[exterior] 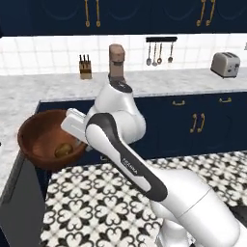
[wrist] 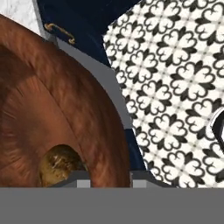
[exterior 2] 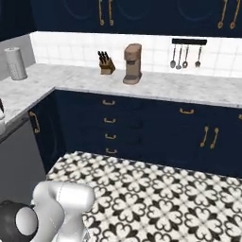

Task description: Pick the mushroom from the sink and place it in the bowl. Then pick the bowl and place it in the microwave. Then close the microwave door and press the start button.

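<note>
One word, FRANKA, reads along the arm (exterior: pixel 130 164); gripper (exterior: pixel 77 140) clamps the bowl (exterior: pixel 41 137) rim, mushroom (exterior: pixel 63 150) inside

Mushroom (exterior: pixel 63 150) in bowl (exterior: pixel 36 130); bowl left of arm (exterior: pixel 123 154), above floor (exterior: pixel 96 202).

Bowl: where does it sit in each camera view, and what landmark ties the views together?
Left base view: the bowl is at mid-left, carried at the end of the arm, with the mushroom inside.
Right base view: the bowl is not in this picture.
Hand view: the bowl takes up the left half, the mushroom low inside it.
Shared landmark: the patterned floor.
</note>
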Controlling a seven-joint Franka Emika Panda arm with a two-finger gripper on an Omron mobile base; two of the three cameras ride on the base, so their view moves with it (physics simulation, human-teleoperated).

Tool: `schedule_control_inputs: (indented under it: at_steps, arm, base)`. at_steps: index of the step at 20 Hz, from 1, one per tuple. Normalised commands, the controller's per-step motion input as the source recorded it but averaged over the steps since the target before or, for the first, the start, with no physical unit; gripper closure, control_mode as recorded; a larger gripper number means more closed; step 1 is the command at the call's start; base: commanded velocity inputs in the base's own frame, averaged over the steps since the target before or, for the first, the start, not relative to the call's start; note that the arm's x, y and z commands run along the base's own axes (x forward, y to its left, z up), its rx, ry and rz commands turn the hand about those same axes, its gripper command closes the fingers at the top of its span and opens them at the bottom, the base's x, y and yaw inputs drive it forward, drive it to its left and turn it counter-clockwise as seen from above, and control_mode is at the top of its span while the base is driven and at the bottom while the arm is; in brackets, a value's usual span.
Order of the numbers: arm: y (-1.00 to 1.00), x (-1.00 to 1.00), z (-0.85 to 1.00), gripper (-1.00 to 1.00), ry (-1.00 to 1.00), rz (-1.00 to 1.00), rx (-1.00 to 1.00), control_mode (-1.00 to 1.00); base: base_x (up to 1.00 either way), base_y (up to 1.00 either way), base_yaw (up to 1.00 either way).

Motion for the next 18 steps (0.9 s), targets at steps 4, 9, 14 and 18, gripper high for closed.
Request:
schedule_control_inputs:
  at_steps: [4,9,14,18]
  arm:
    - [0.00,0.00,0.00,1.00,0.00,0.00,0.00,1.00]
    - [0.00,0.00,0.00,1.00,0.00,0.00,0.00,1.00]
    - [0.00,0.00,0.00,1.00,0.00,0.00,0.00,1.00]
    - [0.00,0.00,0.00,1.00,0.00,0.00,0.00,1.00]
  base:
    - [0.00,-1.00,-0.61]
    - [0.00,-1.00,-0.59]
    - [0.00,-0.79,-0.63]
    - [0.00,-0.35,-0.75]
